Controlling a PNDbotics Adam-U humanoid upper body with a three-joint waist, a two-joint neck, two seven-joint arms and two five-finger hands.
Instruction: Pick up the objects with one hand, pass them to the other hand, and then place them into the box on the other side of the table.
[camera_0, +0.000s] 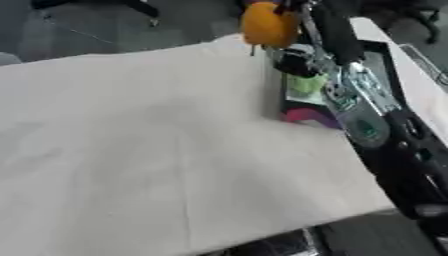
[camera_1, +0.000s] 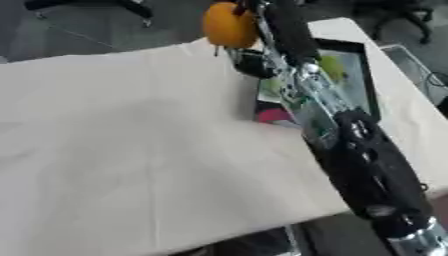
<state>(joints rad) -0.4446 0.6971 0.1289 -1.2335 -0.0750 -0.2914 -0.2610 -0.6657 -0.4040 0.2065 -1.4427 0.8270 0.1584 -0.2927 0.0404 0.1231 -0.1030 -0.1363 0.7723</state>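
Beige table (camera_0: 131, 165) lying mostly bare. Black box (camera_1: 367, 75) sitting far right, already holding green and pink items. Right hand (camera_0: 293, 20) gripping an orange object (camera_0: 267, 25) above the box's far-left edge; release pending.

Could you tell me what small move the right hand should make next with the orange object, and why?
Probably lower it into the black box. The right hand holds the orange object raised at the far edge, near the black box; no left hand shows, so the handover seems already done.
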